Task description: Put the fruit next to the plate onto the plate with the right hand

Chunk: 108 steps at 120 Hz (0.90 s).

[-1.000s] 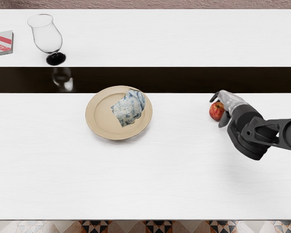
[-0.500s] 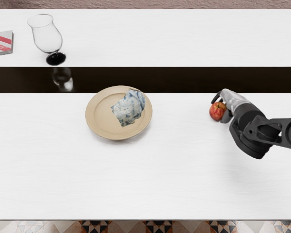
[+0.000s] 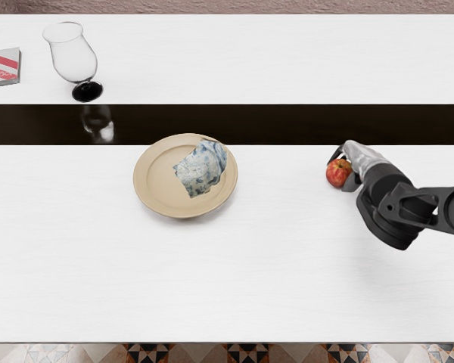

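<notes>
1. The plate is half covered by a cloth; bare room is left for fruit.
2. The apple is seen on the counter, well apart rightward.
3. It is wrapped by the right hand, its fingers curled around it, seemingly for lifting.

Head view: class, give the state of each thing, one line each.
apple: on the table, right of the plate, gripped.
right robot hand: curled around the apple.
plate: flat, holding a blue-white lump.
wine glass: upright, empty.
book: closed, lying flat.
</notes>
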Motion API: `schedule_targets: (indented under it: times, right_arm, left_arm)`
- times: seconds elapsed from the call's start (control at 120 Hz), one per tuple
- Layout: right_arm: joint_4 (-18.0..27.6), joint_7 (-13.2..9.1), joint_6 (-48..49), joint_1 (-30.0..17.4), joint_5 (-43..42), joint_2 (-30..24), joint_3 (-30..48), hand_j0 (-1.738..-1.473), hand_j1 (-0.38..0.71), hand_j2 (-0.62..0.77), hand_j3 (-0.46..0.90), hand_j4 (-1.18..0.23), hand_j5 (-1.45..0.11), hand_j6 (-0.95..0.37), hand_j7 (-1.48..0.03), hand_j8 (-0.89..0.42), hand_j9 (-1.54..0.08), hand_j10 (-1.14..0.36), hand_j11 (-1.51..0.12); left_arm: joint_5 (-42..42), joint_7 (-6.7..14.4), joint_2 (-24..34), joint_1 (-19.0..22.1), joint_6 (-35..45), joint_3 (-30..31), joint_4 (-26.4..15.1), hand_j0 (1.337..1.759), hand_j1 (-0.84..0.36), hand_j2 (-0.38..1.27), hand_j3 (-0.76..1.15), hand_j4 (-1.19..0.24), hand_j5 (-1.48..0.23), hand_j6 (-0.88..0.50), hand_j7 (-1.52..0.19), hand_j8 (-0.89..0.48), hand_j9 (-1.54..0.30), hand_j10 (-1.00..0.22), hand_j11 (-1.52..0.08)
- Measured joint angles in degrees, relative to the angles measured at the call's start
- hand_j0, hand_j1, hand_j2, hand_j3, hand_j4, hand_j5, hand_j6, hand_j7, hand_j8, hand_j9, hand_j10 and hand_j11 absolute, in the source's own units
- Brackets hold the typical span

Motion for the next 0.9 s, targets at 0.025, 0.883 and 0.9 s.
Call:
schedule_targets:
  times: [0.025, 0.883, 0.9]
  right_arm:
    - [0.0, 0.0, 0.0, -0.1, -0.1, 0.0, 0.1, -1.644, 0.27, -0.07, 0.0, -0.49, -0.72, -0.34, -0.74, -0.42, -0.73, -0.59, -0.73]
    - [2.4, 0.3, 0.2, 0.0, 1.7, -0.3, 6.9, -1.654, 0.22, 0.17, 0.0, -0.62, -0.81, -0.48, -0.81, -0.54, -0.83, -0.62, -0.83]
    - [2.6, 0.3, 0.2, 0.1, 1.9, -0.3, 7.0, -1.654, 0.22, 0.17, 0.0, -0.62, -0.82, -0.48, -0.81, -0.54, -0.83, -0.62, -0.83]
  left_arm:
    - [0.0, 0.0, 0.0, 0.0, 0.0, 0.0, 0.0, 1.658, 0.34, 0.0, 0.0, -0.01, -0.01, -0.01, -0.01, -0.01, -0.01, -0.01, -0.01]
    - [0.0, 0.0, 0.0, 0.0, 0.0, 0.0, 0.0, 1.658, 0.34, 0.0, 0.0, -0.01, -0.01, -0.01, -0.01, -0.01, -0.01, -0.01, -0.01]
    - [0.0, 0.0, 0.0, 0.0, 0.0, 0.0, 0.0, 1.658, 0.34, 0.0, 0.0, -0.01, -0.01, -0.01, -0.01, -0.01, -0.01, -0.01, -0.01]
